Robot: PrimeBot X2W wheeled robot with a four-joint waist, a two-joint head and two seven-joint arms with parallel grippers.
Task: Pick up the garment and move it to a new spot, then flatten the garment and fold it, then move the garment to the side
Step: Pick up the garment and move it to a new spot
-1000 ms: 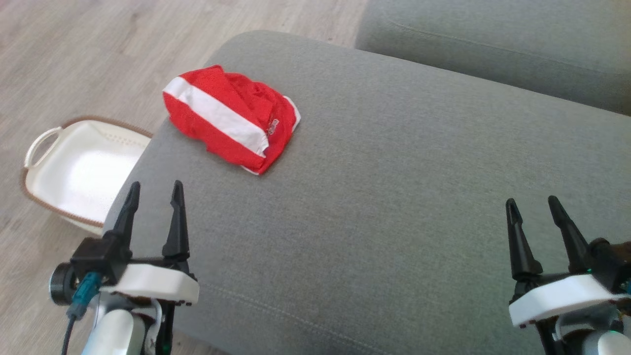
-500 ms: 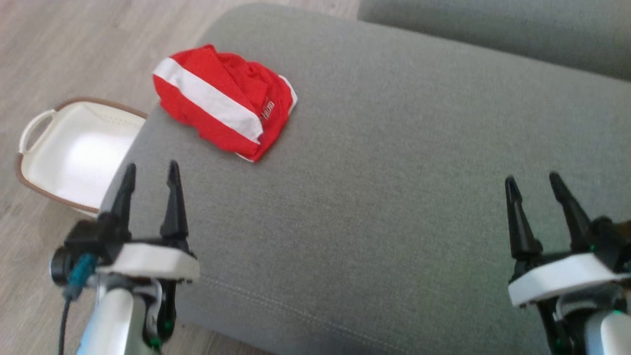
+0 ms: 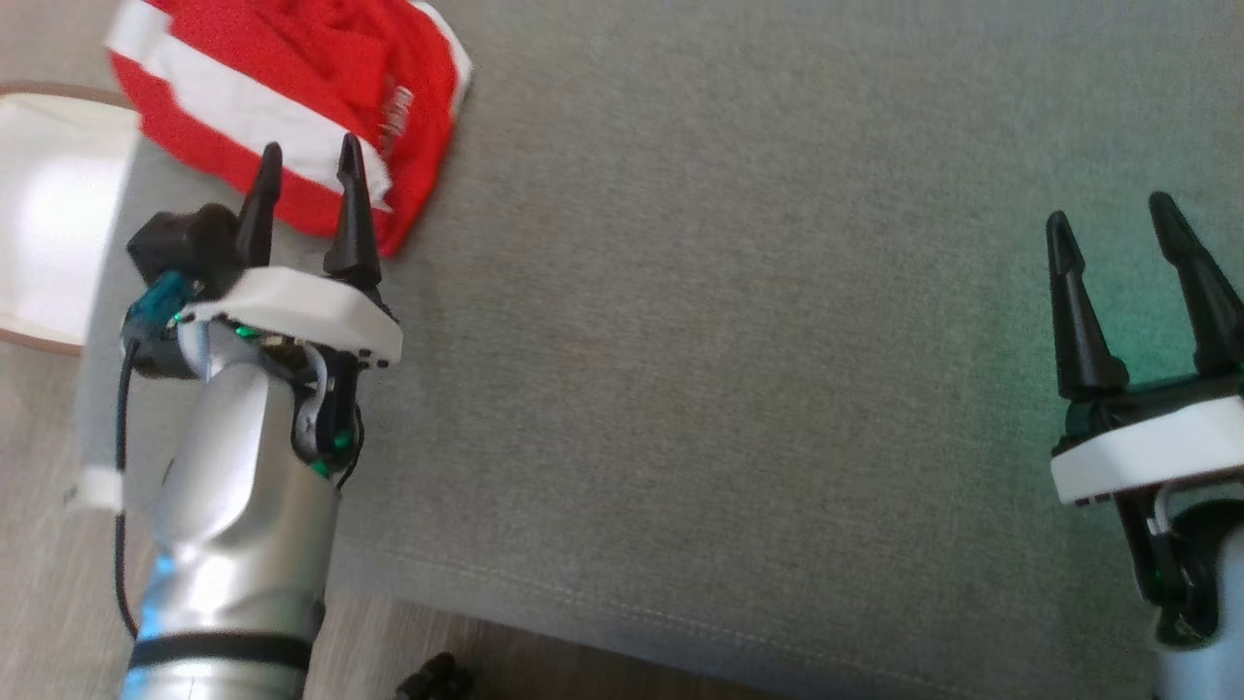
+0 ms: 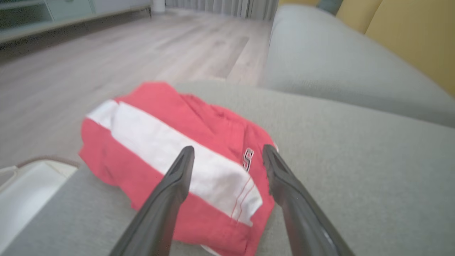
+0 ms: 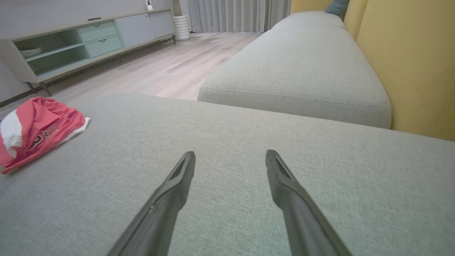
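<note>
The garment point(image 3: 292, 87) is a crumpled red piece with a broad white stripe, lying on the grey sofa cushion point(image 3: 729, 340) near its left edge. It fills the centre of the left wrist view point(image 4: 170, 149) and sits at the far left of the right wrist view point(image 5: 39, 131). My left gripper point(image 3: 306, 156) is open, its tips over the garment's near edge, nothing between them point(image 4: 227, 151). My right gripper point(image 3: 1108, 214) is open over bare cushion at the right point(image 5: 229, 154), far from the garment.
A white basket point(image 3: 49, 214) with a brown rim stands on the wooden floor point(image 4: 89, 71) left of the cushion. A second grey cushion point(image 5: 302, 64) lies beyond, with yellow backrests point(image 5: 408, 53) to its right. A low cabinet point(image 5: 71, 42) stands across the room.
The head camera has tilted down and moved closer, so the whole picture has shifted. My left gripper has reached forward to the garment's near edge. Both grippers stay open.
</note>
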